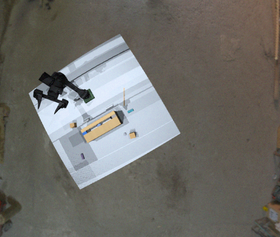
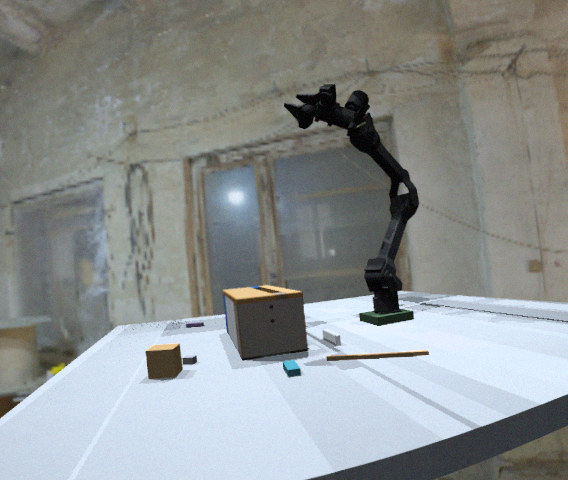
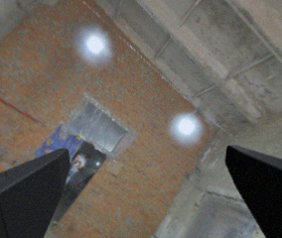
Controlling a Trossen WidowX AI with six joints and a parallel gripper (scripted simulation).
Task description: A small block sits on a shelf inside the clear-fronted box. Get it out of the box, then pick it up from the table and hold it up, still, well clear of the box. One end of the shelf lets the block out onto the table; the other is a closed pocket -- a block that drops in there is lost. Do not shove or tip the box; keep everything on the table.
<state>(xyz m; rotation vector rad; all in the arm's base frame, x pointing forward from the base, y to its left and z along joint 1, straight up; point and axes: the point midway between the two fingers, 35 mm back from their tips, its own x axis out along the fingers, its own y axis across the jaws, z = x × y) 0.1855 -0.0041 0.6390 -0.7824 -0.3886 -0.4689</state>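
Note:
The box [image 1: 98, 132] [image 2: 269, 328] has an orange top and stands near the middle of the white table [image 1: 150, 119] [image 2: 222, 428]. In the top view a narrow slot along its top shows the shelf, with a small light blue piece [image 1: 98, 125] on it that may be the block. In the side view only the box's grey end wall shows and the block is hidden. My gripper [image 1: 47, 109] [image 2: 294, 104] [image 3: 148, 155] is open and empty. It is raised high above the table's corner beyond the arm base [image 1: 89, 96] [image 2: 386, 316], far from the box, and points roughly level toward the wall.
On the table around the box lie an orange cube [image 1: 132, 135] [image 2: 163, 360], a smaller orange cube [image 1: 73, 125], a teal block [image 1: 130, 110] [image 2: 291, 367], a purple block [image 1: 82, 156] [image 2: 194, 324], a white block [image 2: 331, 336] and a thin wooden stick [image 1: 123, 97] [image 2: 377, 355].

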